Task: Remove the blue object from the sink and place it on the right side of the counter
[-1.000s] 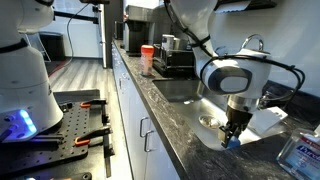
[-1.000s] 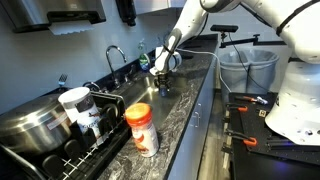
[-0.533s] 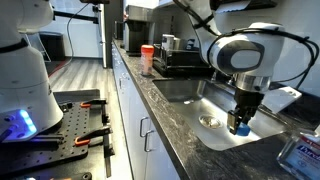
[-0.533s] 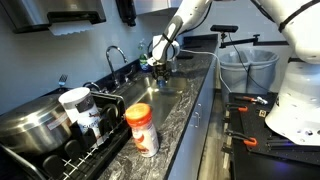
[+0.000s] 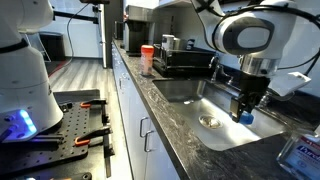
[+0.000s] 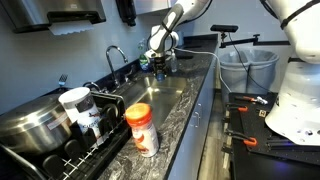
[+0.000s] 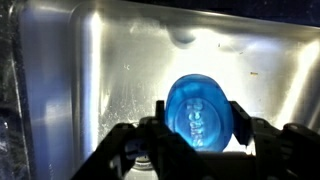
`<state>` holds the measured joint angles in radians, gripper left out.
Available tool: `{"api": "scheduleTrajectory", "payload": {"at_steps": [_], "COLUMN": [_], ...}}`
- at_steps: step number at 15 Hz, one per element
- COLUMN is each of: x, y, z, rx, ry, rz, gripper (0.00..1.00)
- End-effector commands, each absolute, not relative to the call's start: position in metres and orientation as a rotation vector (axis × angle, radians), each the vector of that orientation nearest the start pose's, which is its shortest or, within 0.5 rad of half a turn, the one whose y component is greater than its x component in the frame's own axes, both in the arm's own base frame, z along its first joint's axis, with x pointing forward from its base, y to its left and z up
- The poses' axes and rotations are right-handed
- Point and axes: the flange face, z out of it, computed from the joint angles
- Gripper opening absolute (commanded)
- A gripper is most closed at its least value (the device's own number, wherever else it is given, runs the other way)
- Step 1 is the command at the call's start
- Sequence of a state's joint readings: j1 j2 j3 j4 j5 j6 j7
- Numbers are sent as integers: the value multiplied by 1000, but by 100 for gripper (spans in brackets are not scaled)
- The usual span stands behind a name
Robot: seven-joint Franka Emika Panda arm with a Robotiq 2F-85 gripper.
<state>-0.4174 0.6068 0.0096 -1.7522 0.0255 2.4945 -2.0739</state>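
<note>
Hanging over the sink (image 5: 190, 92), the blue object (image 7: 198, 108) is pinched in the gripper (image 7: 200, 122), whose 2 dark fingers (image 7: 160, 118) press on its left and right sides. From the wrist view it is a round, light-blue piece with raised lettering too blurred to read, and the shiny steel floor of the basin (image 7: 110, 60) lies below it.

In an exterior view the blue object (image 5: 245, 118) shows as a small spot at the tip of the gripper (image 5: 245, 112), clear of the basin floor, with the round drain (image 5: 209, 122) lower down and off to one side. The arm comes down to it from above.

In an exterior view from along the worktop, the gripper (image 6: 160, 68) hangs by the chrome gooseneck faucet (image 6: 115, 55); the blue piece is a small spot between the fingertips there.

Around the basin runs the dark veined counter (image 5: 172, 135), over white drawers (image 5: 140, 125) with bar handles. An orange-lidded jar (image 6: 141, 128) stands on the counter (image 6: 180, 105), close to the sink. Beside it, 1 big steel pot (image 6: 35, 120) and 1 white cup (image 6: 75, 100) sit in a dish rack (image 6: 85, 150).
</note>
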Motion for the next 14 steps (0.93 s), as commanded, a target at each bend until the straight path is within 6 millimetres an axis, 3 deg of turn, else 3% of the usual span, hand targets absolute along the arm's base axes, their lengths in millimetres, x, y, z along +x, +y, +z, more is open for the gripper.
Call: {"api": "scheduleTrajectory", "payload": {"at_steps": [1, 7, 10, 12, 13, 14], "x": [611, 598, 588, 593, 591, 591], "y": [-277, -307, -325, -329, -332, -333], "z": [268, 294, 296, 286, 285, 284], "rx": [2165, 2353, 2458, 2421, 2427, 2429], "ry": [2143, 1916, 1762, 1803, 1795, 1796], "rz": [144, 135, 124, 120, 117, 115], "gripper": [38, 38, 38, 38, 63, 63]}}
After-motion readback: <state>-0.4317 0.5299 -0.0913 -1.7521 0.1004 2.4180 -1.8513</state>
